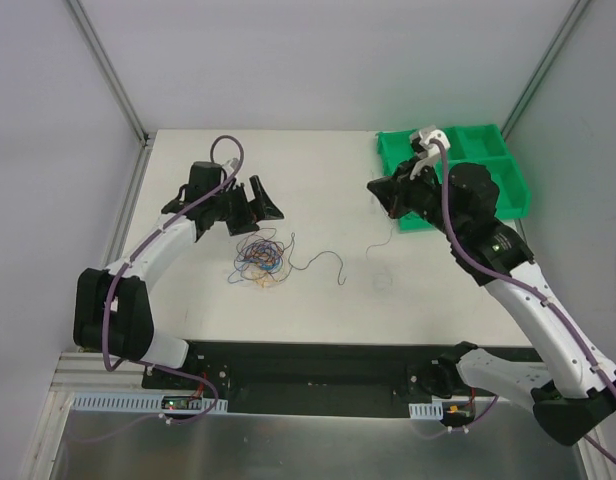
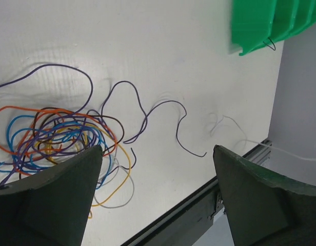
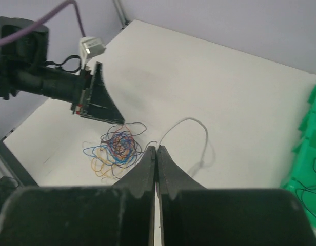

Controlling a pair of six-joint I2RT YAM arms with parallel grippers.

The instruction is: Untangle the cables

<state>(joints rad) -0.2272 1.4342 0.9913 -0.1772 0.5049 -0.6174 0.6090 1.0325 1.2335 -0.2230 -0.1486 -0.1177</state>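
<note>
The tangle of thin cables (image 1: 260,257), blue, orange, red, yellow and dark, lies on the white table left of centre. It also shows in the left wrist view (image 2: 55,136) and the right wrist view (image 3: 119,146). A dark purple wire (image 1: 318,260) trails off it to the right (image 2: 147,110). My left gripper (image 1: 250,210) is open and empty just above the tangle's far edge (image 2: 158,148). My right gripper (image 1: 388,195) is shut (image 3: 156,148) on a white wire (image 3: 191,123), which it holds above the table; the wire hangs in a loop (image 1: 380,240).
A green compartment bin (image 1: 458,170) stands at the far right, just behind my right gripper; it also shows in the right wrist view (image 3: 309,154), where a thin black wire (image 3: 312,189) lies in it. The table's black front rail (image 1: 308,360) runs along the near edge.
</note>
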